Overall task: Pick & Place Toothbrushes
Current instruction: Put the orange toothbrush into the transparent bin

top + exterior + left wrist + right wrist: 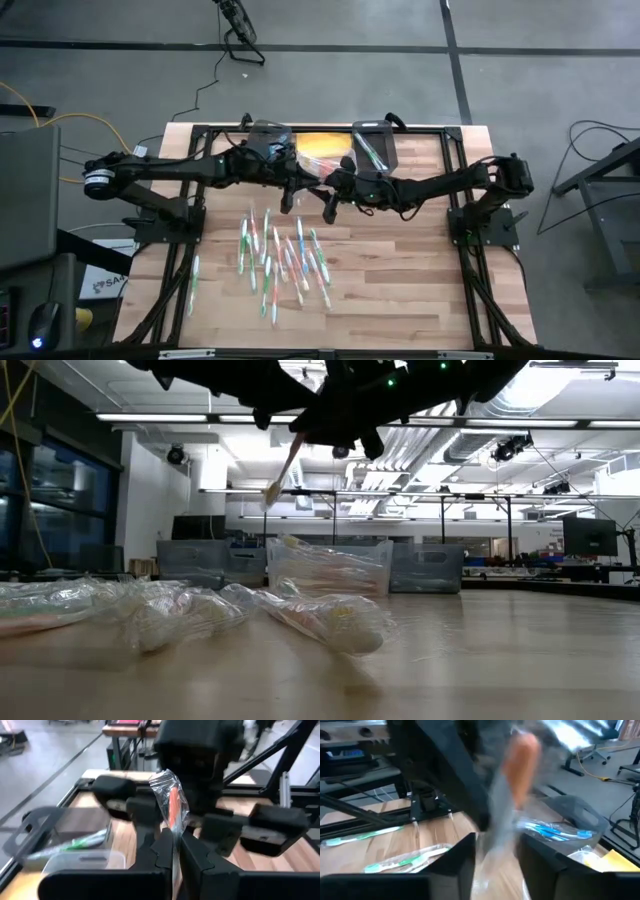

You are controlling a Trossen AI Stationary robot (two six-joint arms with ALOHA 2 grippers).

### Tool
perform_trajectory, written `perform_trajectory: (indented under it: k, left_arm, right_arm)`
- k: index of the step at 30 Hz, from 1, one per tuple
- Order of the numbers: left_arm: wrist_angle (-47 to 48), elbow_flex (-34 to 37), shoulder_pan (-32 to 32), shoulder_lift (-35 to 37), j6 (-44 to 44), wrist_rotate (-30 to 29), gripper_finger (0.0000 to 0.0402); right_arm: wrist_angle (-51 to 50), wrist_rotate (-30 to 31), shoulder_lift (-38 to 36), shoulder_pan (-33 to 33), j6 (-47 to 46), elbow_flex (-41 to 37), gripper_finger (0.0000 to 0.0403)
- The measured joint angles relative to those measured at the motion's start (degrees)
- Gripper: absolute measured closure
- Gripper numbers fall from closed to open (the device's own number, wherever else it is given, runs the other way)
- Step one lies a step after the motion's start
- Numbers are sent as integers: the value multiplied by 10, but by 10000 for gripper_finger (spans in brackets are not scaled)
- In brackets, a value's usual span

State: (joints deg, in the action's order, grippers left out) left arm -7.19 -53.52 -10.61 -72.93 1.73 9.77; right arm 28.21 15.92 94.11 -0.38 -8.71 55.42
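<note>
A handover is under way above the surface [400,300]. The left hand [175,851] is clenched on a wrapped orange-handled toothbrush [173,810], with the right hand [495,851] straddling it at three o'clock, grip unclear. Next, I judge, right clamps, then left lets go.

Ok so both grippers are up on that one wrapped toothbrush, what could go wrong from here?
1. The left gripper is shut on the orange wrapped toothbrush while the right gripper closes around the same one; pulling apart could tear the crinkled wrapper or twist the brush loose.
2. The two arms meet very close above the table, so the grippers might bump.
3. If it slips, it would likely fall among the loose toothbrushes rather than into the bin.
</note>
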Motion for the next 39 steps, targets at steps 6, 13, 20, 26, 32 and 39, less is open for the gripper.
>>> perform_trajectory:
  k: [6,13,20,26,32,39]
  left_arm:
    - [3,0,-11,-5,0,1,396]
    - [10,0,-21,-5,0,-2,359]
    - [56,-1,-22,29,44,-59,290]
    - [172,-1,-22,102,61,-129,267]
    - [269,0,-22,152,56,-165,266]
    - [292,29,-21,157,52,-166,266]
  right_arm:
    - [-15,-14,0,-4,4,0,375]
    - [-26,-11,0,-4,2,0,382]
    - [-79,-16,-9,-15,-4,8,384]
    - [-284,-33,-20,-43,-16,102,384]
    - [-517,-108,-19,-100,-21,232,384]
    - [-626,-187,-18,-172,37,304,384]
